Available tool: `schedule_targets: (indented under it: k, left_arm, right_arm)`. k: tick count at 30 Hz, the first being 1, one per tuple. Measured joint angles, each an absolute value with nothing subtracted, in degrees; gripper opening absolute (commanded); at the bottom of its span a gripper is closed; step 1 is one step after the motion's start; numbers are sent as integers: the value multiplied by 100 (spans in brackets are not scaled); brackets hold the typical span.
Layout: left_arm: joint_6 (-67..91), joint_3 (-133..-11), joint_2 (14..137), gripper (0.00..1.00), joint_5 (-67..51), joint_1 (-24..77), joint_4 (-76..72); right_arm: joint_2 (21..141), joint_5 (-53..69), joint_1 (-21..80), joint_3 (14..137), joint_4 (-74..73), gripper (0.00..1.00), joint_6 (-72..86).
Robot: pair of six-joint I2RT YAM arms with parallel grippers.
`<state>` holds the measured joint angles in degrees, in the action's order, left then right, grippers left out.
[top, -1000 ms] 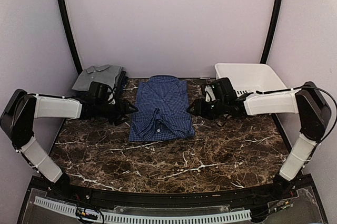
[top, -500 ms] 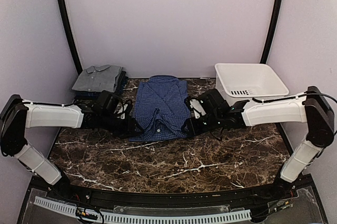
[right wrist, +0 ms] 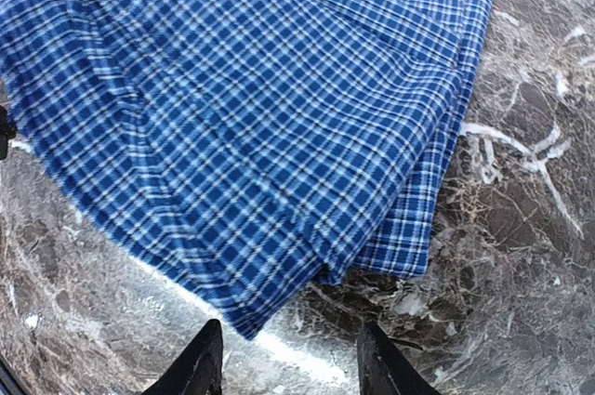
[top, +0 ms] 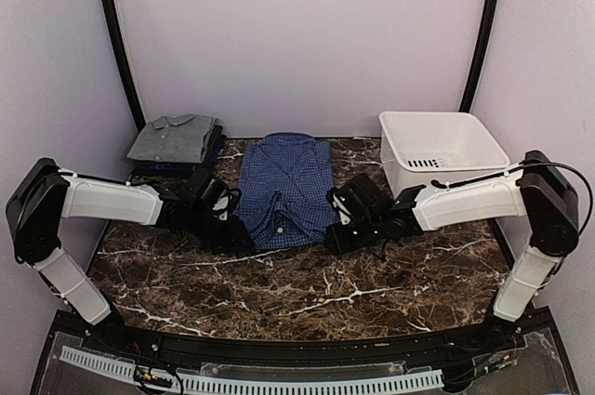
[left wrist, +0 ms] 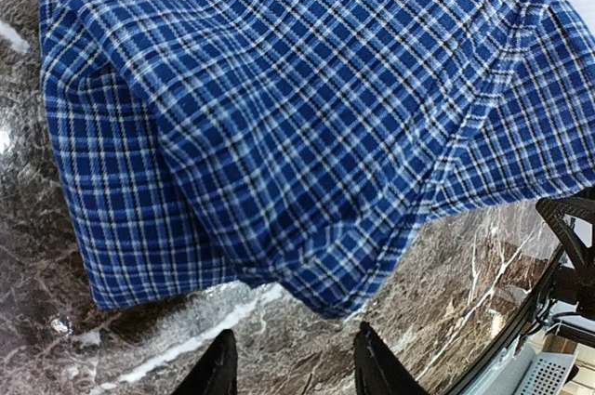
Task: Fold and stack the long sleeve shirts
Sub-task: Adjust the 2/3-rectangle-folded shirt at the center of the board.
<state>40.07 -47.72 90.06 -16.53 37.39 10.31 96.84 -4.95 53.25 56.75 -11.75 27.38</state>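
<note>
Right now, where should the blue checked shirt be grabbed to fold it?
Probably grip the blue shirt at its two near hem corners, low from the near side: it lies flat, its layers end there, and the open left claw and right claw face them.

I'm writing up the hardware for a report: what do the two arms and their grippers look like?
The left arm and right arm are smooth white shell links joined by black joints, with black wrist assemblies. A thin black cable runs loose along the right arm. The left gripper and right gripper each end in two slim black tapered fingers. No markings are legible.
</note>
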Motion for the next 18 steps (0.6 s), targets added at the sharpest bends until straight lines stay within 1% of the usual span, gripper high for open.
schedule_targets:
  k: [3, 4, 7, 9, 13, 15, 18]
  left_arm:
    - [4003, -4908, 9181, 41, -1555, 3780, 1026]
    - [4003, -4952, 9223, 38, -1525, 3780, 1026]
    - [4003, -5113, 9347, 31, -1424, 3780, 1017]
    - [4003, -5247, 9439, 22, -1374, 3778, 1017]
    - [3972, -5454, 9559, 10, -1306, 3780, 1022]
    - [3972, -5566, 9598, 6, -1258, 3780, 1039]
    - [3959, -5701, 9601, 5, -1199, 3780, 1094]
  right_arm:
    - [9824, -679, 5325, 5743, -1291, 44, 2880]
    - [9854, -740, 5325, 5767, -1297, 42, 2926]
    - [9929, -860, 5325, 5889, -1352, 35, 3009]
    - [9981, -921, 5325, 6016, -1382, 29, 3072]
    - [10049, -1035, 5325, 6274, -1441, 15, 3087]
    - [10073, -1070, 5323, 6416, -1511, 11, 3089]
    - [10079, -1116, 5319, 6617, -1636, 5, 3096]
